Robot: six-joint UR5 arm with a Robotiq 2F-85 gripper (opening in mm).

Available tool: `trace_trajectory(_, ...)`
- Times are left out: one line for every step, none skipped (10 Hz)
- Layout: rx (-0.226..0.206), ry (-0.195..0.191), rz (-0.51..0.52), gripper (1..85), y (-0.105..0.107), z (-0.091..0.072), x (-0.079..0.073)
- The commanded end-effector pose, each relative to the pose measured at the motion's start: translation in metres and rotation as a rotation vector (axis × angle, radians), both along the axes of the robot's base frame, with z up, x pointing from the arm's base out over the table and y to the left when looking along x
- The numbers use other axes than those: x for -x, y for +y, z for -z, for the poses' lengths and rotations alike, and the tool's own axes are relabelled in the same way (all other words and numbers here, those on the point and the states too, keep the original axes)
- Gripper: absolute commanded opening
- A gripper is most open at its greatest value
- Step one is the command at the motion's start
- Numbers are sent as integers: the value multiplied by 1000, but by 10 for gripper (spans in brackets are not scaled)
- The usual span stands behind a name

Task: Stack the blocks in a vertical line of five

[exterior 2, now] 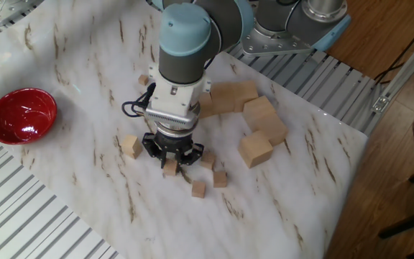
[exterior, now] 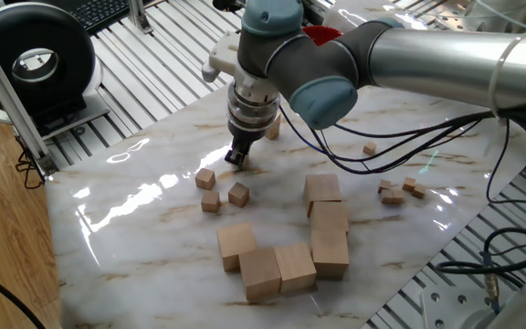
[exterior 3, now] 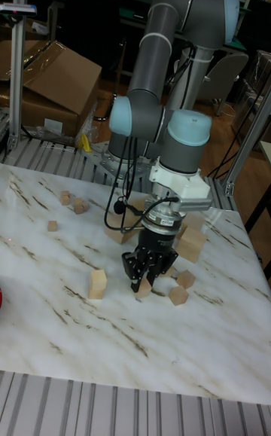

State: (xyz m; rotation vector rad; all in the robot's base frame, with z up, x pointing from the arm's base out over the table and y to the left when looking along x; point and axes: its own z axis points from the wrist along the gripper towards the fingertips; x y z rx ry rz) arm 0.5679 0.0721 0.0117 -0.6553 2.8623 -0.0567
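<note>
Now gripper (exterior 2: 170, 162) around block (exterior 2: 169, 169)

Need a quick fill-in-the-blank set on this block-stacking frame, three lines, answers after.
1. The bowl at the table's edge is ___ in colour.
2. The gripper is shut on a small ___ block.
3. The large cubes rest on the marble-patterned ___.
Missing words: red; wooden; table.
</note>
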Motion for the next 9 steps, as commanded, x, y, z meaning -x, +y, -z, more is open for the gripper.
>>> trace_trajectory(33,-5,29,210,-15,-14,-10)
trace_trajectory(41,-2,26,210,-20,-22,-14)
trace_trajectory(44,3,25,207,-24,-31,-17)
trace_trajectory(50,12,22,197,-31,-41,-22)
trace_trajectory(34,26,22,187,-35,-54,-25)
trace_trajectory(32,36,13,187,-41,-65,-28)
trace_trajectory(32,48,20,187,-50,-75,-32)
trace_trajectory(16,63,50,187,-53,-82,-31)
trace_trajectory(32,71,66,187,-64,-86,-32)
